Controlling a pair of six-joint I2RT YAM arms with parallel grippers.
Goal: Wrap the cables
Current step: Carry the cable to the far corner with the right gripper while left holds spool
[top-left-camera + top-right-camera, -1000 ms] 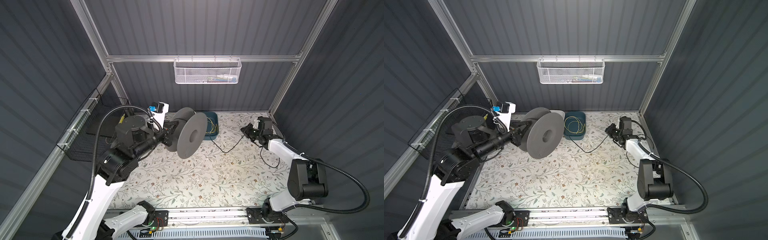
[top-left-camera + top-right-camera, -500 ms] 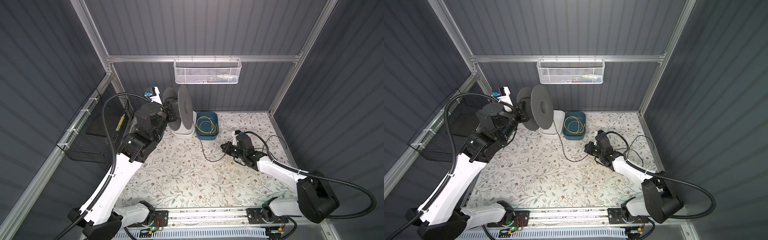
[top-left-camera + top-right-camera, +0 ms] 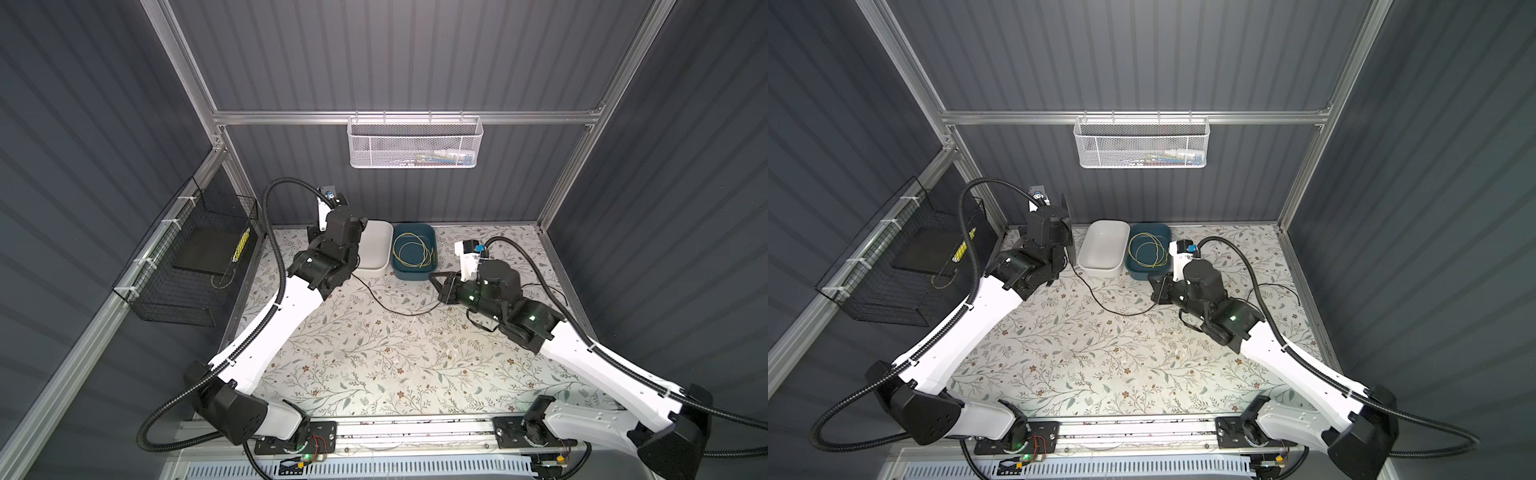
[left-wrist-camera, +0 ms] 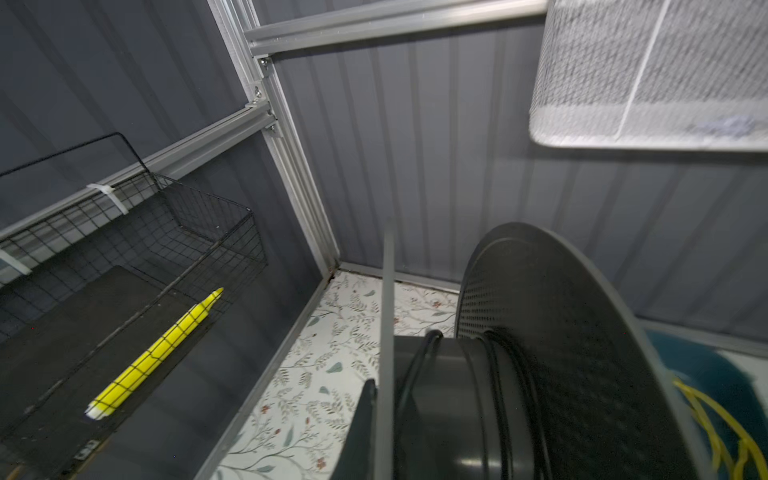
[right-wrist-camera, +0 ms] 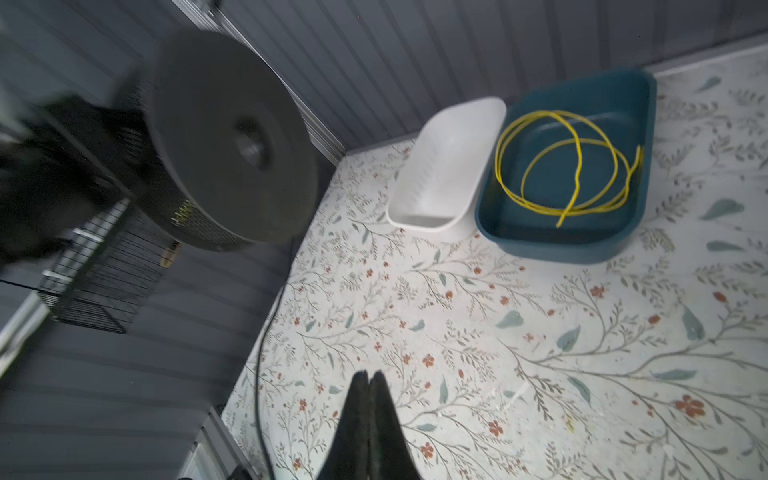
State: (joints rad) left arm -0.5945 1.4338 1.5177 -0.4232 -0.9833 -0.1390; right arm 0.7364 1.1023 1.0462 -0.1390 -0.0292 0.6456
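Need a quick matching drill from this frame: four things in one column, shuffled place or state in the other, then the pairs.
Things
1. yellow wire
2. white tray
3. marker
4. black cable

Place or state
a. in the black basket
b. runs over the table to the spool
c. empty
d. coiled in the blue tray

Pairs: 1-d, 2-c, 3-a, 4-b

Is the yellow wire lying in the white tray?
No, the yellow wire lies coiled in the blue tray, which stands beside the white tray.
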